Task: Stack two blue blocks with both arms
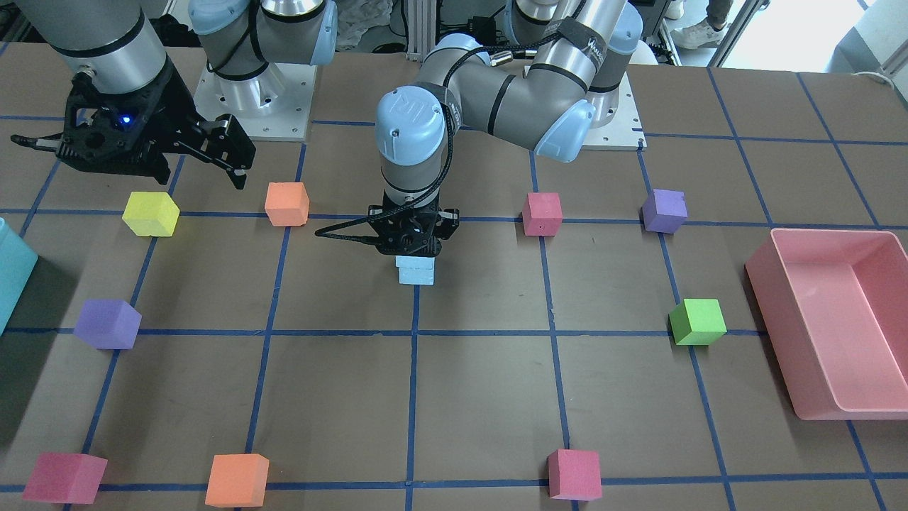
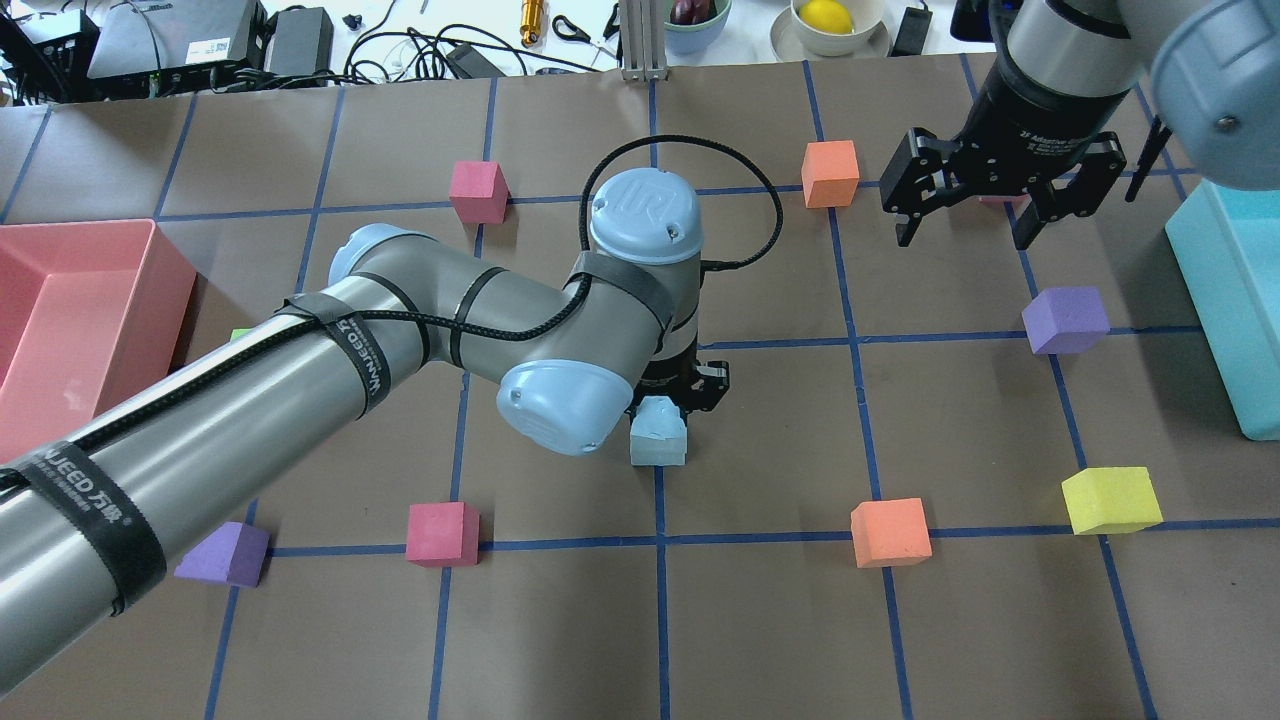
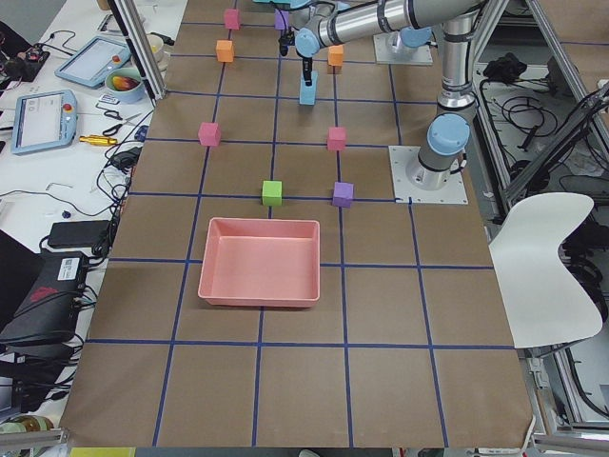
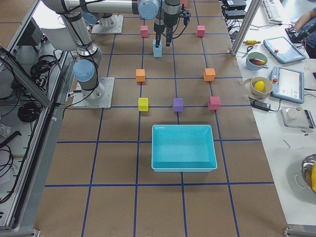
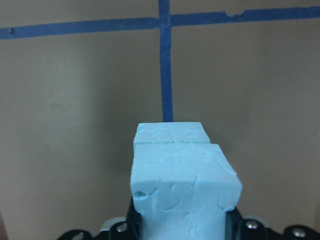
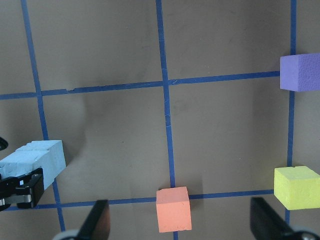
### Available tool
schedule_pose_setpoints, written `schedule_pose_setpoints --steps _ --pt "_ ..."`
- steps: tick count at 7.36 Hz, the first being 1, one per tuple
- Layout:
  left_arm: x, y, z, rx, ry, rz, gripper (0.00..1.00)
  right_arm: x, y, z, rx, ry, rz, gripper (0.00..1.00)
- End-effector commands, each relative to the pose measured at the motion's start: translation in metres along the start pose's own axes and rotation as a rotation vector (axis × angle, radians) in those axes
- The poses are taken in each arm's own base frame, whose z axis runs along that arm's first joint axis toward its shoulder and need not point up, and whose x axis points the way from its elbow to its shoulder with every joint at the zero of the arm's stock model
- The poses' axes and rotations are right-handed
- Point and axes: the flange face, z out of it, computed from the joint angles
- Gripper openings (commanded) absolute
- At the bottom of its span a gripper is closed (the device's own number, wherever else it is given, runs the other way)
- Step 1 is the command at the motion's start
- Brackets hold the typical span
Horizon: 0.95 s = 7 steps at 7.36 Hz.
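Note:
Two pale blue blocks sit at the table's middle, one on top of the other. My left gripper [image 1: 414, 248] points straight down and is opening around the upper blue block [image 1: 413, 262], which rests on the lower blue block [image 1: 416, 276] with no gap showing. In the left wrist view the upper block [image 5: 182, 185] fills the space between the jaws, and the lower block [image 5: 170, 132] shows just past it, slightly offset. My right gripper [image 2: 965, 232] hangs open and empty above the table, far from the stack; its fingers [image 6: 100, 220] stand wide apart.
A pink bin [image 1: 830, 397] stands on my left side and a teal bin [image 1: 10, 277] on my right. Yellow [image 1: 150, 213], orange [image 1: 287, 204], red [image 1: 542, 213], purple [image 1: 665, 211] and green [image 1: 698, 321] cubes lie scattered around the stack.

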Motion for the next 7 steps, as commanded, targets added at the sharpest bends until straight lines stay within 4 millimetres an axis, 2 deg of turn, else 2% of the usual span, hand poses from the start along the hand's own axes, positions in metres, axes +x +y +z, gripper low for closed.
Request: schedule_pose_setpoints --steps 1,3,4,5,6,7 --pt "-0.006 0.001 -0.035 0.057 0.033 0.005 1.00 -0.001 0.000 0.000 0.000 0.007 -0.004 1.00" --pt "-0.031 -0.002 -0.093 0.127 0.062 -0.036 1.00 -0.001 0.000 0.000 0.005 0.008 -0.004 1.00" --pt "-0.072 -0.011 -0.119 0.134 0.061 -0.035 1.00 -0.001 -0.001 -0.001 0.011 0.007 -0.002 1.00" --pt "-0.129 -0.020 -0.151 0.170 0.057 0.014 1.00 -0.001 -0.001 -0.003 0.014 0.008 -0.004 1.00" --pt "-0.173 -0.019 -0.179 0.197 0.053 0.010 1.00 -0.001 -0.001 -0.002 0.014 0.006 -0.004 1.00" --pt "-0.198 -0.011 -0.203 0.176 0.041 -0.006 1.00 0.000 -0.002 -0.001 0.014 0.010 -0.007 1.00"
